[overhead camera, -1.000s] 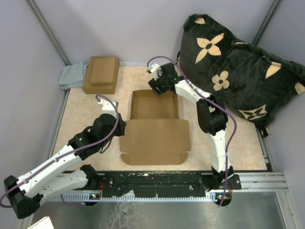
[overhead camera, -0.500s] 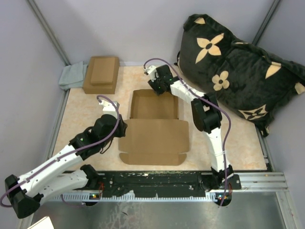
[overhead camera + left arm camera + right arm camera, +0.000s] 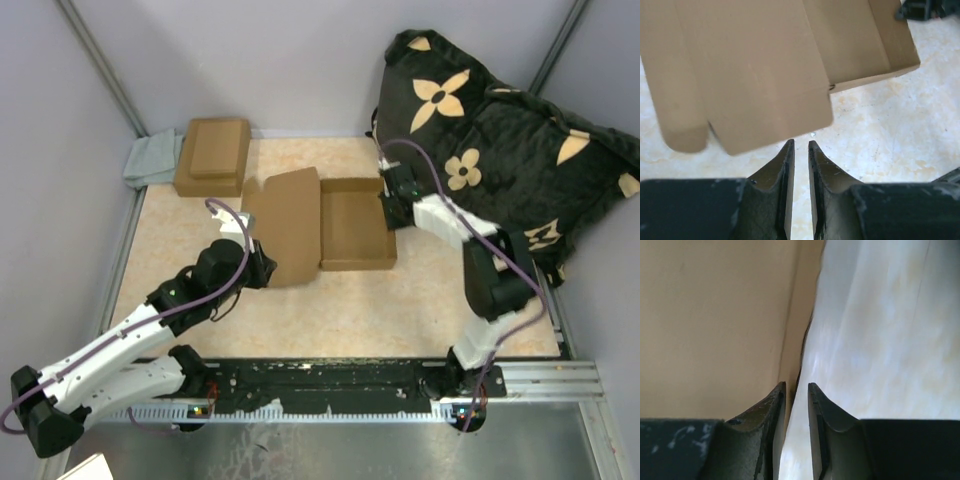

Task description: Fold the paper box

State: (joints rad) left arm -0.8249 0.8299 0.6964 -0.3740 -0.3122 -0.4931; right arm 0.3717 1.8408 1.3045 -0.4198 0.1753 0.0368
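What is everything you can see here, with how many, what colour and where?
paper box: one, brown, middle of the table, an open tray with its lid flap open to the left.
stacked boxes: two, brown, smaller on larger, far left corner.
cloth: one, grey-green, far left, beside the stacked boxes.
cushion: one, black with beige flowers, far right corner.
table: one, mottled beige top.
left gripper: one, black fingers, at the lid flap's near edge, jaws a narrow slit apart, empty.
right gripper: one, black fingers, at the tray's right wall, jaws slightly open and opening.
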